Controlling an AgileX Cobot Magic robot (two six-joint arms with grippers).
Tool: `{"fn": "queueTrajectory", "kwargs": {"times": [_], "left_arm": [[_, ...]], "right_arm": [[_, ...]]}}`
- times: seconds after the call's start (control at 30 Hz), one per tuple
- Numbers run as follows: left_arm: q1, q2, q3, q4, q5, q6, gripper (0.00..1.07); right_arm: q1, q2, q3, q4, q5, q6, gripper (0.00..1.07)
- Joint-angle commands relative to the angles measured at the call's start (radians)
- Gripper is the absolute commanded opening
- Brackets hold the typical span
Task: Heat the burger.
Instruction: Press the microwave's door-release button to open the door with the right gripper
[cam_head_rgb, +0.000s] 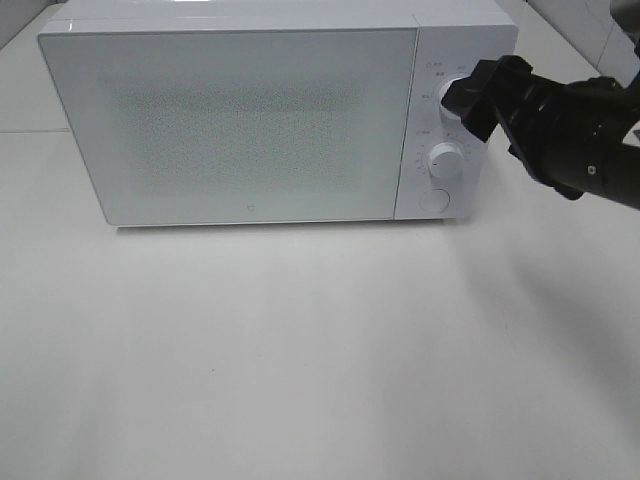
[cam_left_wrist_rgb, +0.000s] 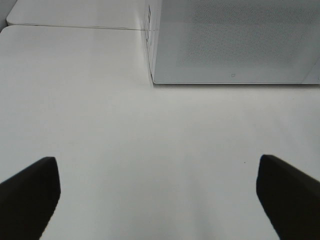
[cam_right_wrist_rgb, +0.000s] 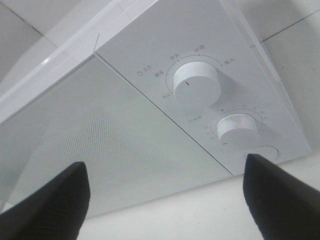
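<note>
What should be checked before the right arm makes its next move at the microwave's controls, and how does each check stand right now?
1. Microwave door shut: ok.
2. Burger inside: cannot tell. The frosted door hides the interior, and no view shows a burger.
3. Right fingers open and empty: ok.
4. Right fingers lined up with the upper knob: ok. In the wrist view it sits ahead, between them.
5. Upper knob gripped: not ok. The fingers stand apart, short of it.
6. Left fingers open, empty, over the table, clear of the microwave: ok.
</note>
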Motion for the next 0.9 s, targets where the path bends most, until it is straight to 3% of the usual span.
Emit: {"fn": "queueTrajectory", "kwargs": {"times": [0.03, 0.07, 0.1, 0.23, 0.43, 0.77, 0.9], "left_arm": [[0.003, -0.004, 0.001, -0.004, -0.006, -0.002, 1.00], [0.003, -0.004, 0.001, -0.004, -0.006, -0.002, 1.00], [0.003, -0.004, 0.001, -0.004, -0.006, -0.002, 1.00], [0.003, -0.004, 0.001, -0.004, -0.006, -0.002, 1.00], [0.003, -0.004, 0.001, -0.004, -0.006, -0.002, 1.00], [0.003, -0.004, 0.001, -0.004, -0.006, -0.002, 1.00], [0.003, -0.004, 0.001, -0.004, -0.006, -0.002, 1.00]], "right_arm": [[-0.043, -0.045, -0.080, -0.080, 0.260, -0.126, 0.74], [-0.063, -0.056, -0.130, -0.125, 0.424, -0.154, 0.74], [-0.063, -0.056, -0.130, -0.125, 0.424, -0.154, 0.74], [-0.072, -0.057, -0.258, -0.288, 0.797, -0.162, 0.74], [-0.072, -0.057, -0.308, -0.414, 1.122, -0.170, 0.74], [-0.071, -0.072, -0.306, -0.400, 1.355, -0.274, 0.74], [-0.071, -0.212, -0.306, -0.362, 1.326, -0.312, 0.74]]}}
